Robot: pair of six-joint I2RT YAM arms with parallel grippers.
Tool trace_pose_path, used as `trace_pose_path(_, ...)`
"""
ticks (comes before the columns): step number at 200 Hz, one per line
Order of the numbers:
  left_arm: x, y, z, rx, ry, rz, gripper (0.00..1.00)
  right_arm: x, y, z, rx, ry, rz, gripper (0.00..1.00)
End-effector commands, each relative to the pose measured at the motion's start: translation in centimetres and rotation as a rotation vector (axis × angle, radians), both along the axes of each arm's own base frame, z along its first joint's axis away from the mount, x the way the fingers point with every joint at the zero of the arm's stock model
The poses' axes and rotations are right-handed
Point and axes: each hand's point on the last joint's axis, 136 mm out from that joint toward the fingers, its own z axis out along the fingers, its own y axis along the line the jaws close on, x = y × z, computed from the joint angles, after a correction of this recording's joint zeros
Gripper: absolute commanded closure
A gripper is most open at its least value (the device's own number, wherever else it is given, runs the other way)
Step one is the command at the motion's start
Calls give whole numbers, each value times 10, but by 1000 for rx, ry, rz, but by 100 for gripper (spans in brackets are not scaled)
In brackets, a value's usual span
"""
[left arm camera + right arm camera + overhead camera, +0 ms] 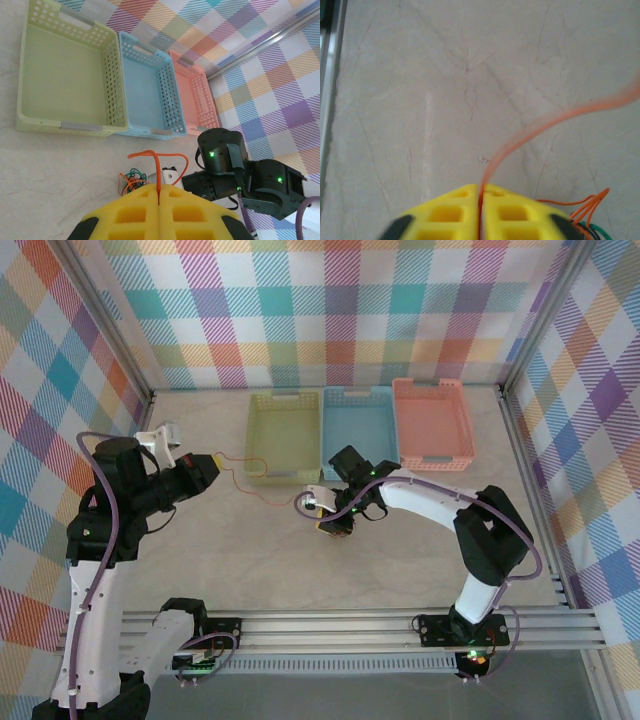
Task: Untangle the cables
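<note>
Got the left gripper (208,470) pinched shut on one end of the orange cable (262,490), well apart from the tangle (335,530). Got the right gripper (335,512) clamped tight too, by the look of it on the same strand, right on top of that tangle. Runs roughly left-to-right across the table between the two, hanging in a loose curve just in front of the green basket (283,435). Probably calls for opening the left gripper next, to let the orange one go.
</note>
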Motion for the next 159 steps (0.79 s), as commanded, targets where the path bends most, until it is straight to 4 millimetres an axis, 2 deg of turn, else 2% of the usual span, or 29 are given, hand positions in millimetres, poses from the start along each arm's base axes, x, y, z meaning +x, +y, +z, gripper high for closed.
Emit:
trace_pose_path(1,0,6,2,1,4,36,100,-2,9,24,106,-61,22,100)
trace_pose_path(25,8,15,-12,22,46,91,100,4,11,40,181,-39,-77,100)
trace_pose_path(38,14,19,-24,36,74,122,82,11,12,52,228,32,-168,100)
trace_pose_path(59,22,24,-43,57,117,148,74,16,9,64,271,130,-254,100)
trace_pose_path(76,26,24,-59,56,153,150,51,24,5,70,289,136,-326,100)
trace_pose_path(100,28,23,-76,56,188,142,33,34,-2,81,308,201,-406,100)
trace_pose_path(124,25,16,-87,27,197,112,30,47,-6,84,341,271,-492,100)
trace_pose_path(159,18,-11,-110,-75,255,-6,41,64,-10,84,345,360,-614,100)
